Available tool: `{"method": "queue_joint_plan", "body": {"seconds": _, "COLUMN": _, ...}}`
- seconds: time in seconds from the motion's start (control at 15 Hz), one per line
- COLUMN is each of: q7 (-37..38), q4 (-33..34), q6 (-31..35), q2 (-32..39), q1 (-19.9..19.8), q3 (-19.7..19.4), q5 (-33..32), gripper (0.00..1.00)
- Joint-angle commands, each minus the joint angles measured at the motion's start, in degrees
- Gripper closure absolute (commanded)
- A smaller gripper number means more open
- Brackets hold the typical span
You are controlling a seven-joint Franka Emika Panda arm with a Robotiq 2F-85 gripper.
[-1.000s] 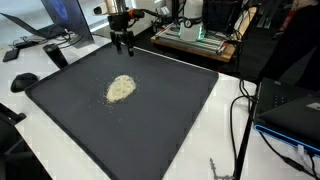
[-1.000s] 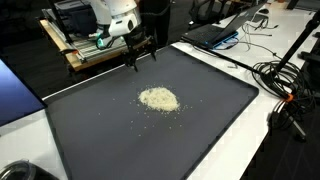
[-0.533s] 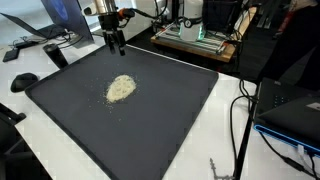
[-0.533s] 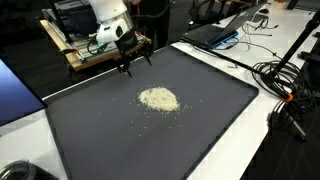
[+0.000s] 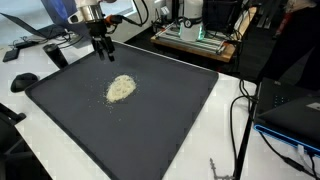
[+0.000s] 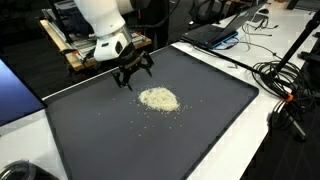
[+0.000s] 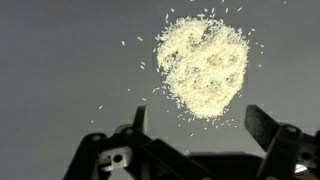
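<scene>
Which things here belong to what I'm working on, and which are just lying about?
In hand: open gripper; rice pile close by it; dark mat under the rice.
Lying about: laptop; cables; wooden rack beyond the mat.

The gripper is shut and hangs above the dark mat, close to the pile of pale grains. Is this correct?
Not quite: the gripper is open, not shut. The wrist view shows its fingers standing wide apart. It does hang above the dark mat, close to the pile of pale grains.
</scene>
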Motion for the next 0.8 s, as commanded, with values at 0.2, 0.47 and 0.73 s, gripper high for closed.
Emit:
{"method": "queue_joint_plan", "body": {"seconds": 0.2, "q7": -5.6, "q4": 14.8, "q6": -11.0, "q2": 10.0, "q1": -3.7, "q3": 0.9, "q5": -3.0, "gripper": 0.00}}
{"method": "queue_joint_plan", "body": {"seconds": 0.47, "q7": -7.1, "q4": 22.0, "q6": -15.6, "q2": 14.7, "q1": -4.3, "q3": 1.3, "q5": -5.5, "gripper": 0.00}}
{"method": "queue_joint_plan", "body": {"seconds": 0.73, "q7": -7.9, "q4": 28.9, "q6": -19.6, "q2": 18.7, "q1": -3.8, "q3": 1.7, "q5": -8.2, "gripper": 0.00}}
